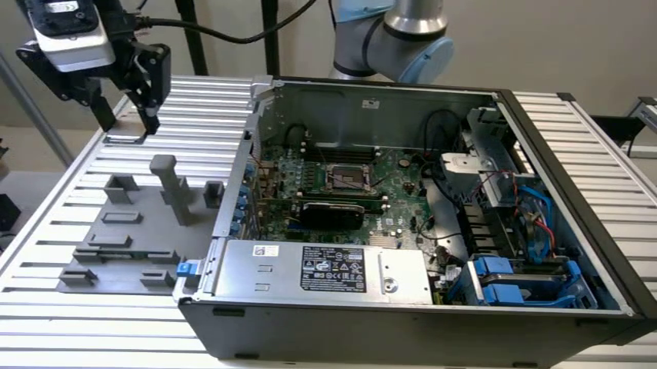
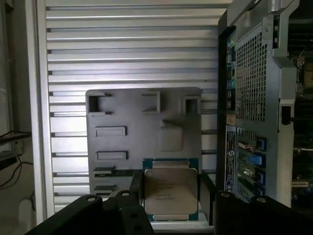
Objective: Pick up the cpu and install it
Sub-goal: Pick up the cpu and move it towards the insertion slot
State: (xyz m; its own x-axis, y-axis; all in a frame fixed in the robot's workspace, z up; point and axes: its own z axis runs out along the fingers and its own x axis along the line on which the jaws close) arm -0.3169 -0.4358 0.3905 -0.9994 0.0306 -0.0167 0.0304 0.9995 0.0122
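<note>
Silvery cpu (image 2: 170, 192) sits between the claw's (image 2: 171, 196) part-open jaws above the grey tray (image 2: 132, 117), apparently gripped; carrying it accurately to the motherboard socket (image 1: 347, 178) seems the job in hand.

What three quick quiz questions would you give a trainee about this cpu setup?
1. True or false: the cpu already sits in the motherboard socket.
2. The pincer is above: A) the gray tray; B) the power supply; C) the drive bays.
3. Fill in: the computer case lies on the exterior view's ___ of the tray.
Key: 1 false; 2 A; 3 right.
</note>
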